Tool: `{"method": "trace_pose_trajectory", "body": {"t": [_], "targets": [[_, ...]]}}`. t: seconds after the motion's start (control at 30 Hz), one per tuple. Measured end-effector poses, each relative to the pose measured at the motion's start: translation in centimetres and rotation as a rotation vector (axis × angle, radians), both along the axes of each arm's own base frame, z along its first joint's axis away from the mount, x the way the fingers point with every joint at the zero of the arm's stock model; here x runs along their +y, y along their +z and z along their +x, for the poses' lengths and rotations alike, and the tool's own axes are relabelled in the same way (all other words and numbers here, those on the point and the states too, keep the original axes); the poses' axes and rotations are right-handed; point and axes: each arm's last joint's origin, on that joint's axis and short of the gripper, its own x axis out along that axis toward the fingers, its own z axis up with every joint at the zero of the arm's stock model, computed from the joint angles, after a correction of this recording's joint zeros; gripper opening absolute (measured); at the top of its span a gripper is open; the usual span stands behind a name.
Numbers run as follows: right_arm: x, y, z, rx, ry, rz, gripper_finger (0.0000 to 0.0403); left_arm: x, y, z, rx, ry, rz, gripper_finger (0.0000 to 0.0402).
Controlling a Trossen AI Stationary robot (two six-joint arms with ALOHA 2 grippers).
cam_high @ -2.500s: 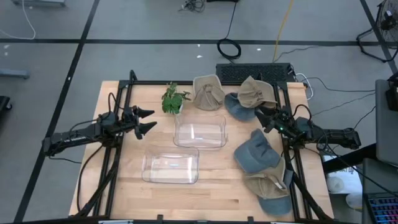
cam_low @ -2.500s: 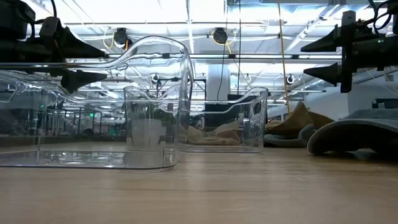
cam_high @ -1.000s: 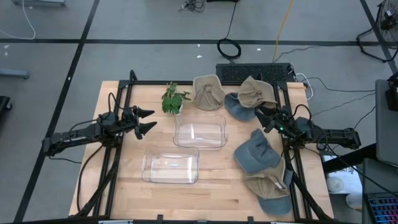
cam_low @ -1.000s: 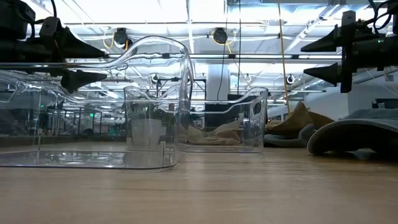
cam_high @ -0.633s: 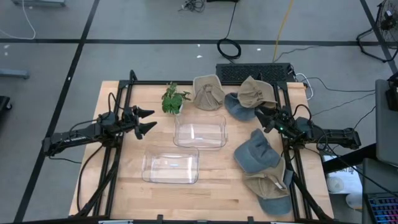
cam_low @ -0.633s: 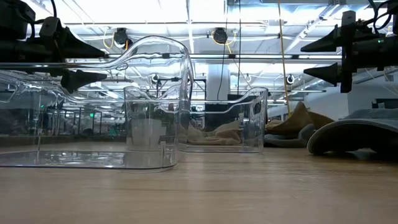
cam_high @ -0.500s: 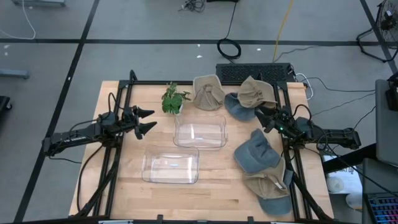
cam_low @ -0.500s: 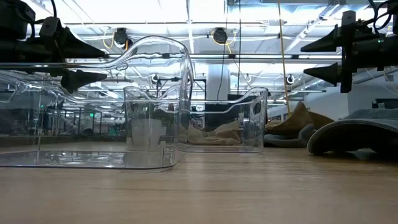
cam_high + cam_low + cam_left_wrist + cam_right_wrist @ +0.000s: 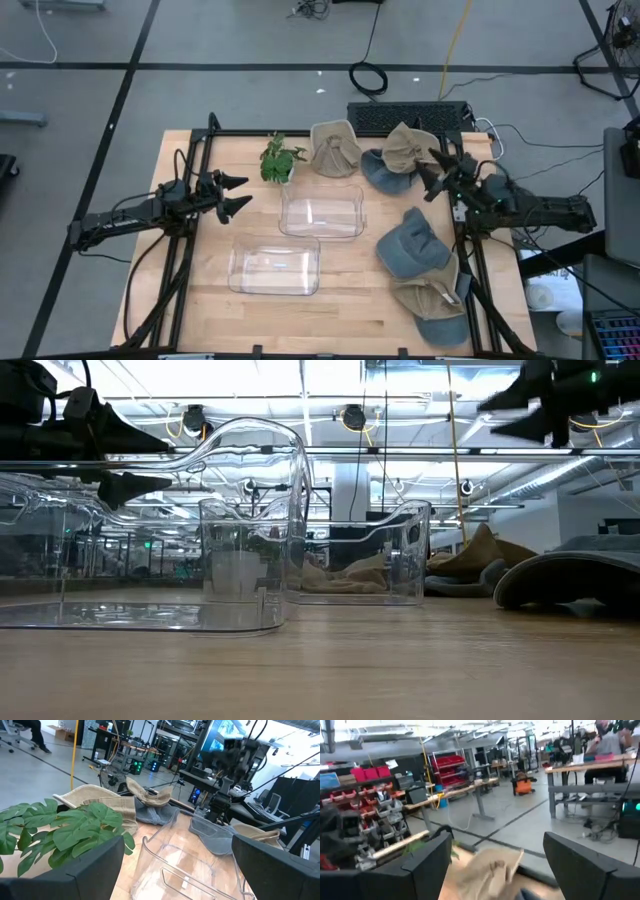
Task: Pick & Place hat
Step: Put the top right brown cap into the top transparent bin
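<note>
Two sets of fingers stand apart, both empty. We see the right gripper [image 9: 432, 170] raised above the tan hat [image 9: 412, 147] and blue hat [image 9: 383, 175] at the far side of the surface [image 9: 200, 300]. Left gripper [image 9: 238, 194] waits beside the plant [image 9: 280, 160]. Approach step, we judge; next we need a descent onto a hat, then the near clear bin [image 9: 321, 212].

Surroundings of my station: open workshop hall, brightly lit.

My worktop [image 9: 340, 305] is pale wood and stands on a grey floor [image 9: 80, 110] crossed by dark tape lines, with cables and a coiled lead [image 9: 367, 76] lying on it. Overhead I see white ceiling lights [image 9: 250, 380] and pipework. Beyond me stand shelving with red bins [image 9: 367, 775], long benches [image 9: 590, 770] and a seated person [image 9: 610, 740].
</note>
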Motion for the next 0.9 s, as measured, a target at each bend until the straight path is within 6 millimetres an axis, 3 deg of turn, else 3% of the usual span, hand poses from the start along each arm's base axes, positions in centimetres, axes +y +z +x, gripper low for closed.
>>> {"method": "trace_pose_trajectory", "body": {"t": [0.4, 0.57, 0.9], "targets": [[0.2, 9.6, 1.4, 0.168, 0.081, -0.101, 0.0304, 0.0, 0.0, 0.0, 0.000, 0.000, 0.000, 0.0379], [0.4, 12.0, 1.6, 0.184, 0.183, -0.132, 0.0304, 0.0, 0.0, 0.0, 0.000, 0.000, 0.000, 0.0379], [0.5, 14.5, 1.8, 0.331, 0.194, -0.133, 0.0304, 0.0, 0.0, 0.0, 0.000, 0.000, 0.000, 0.0379]]}}
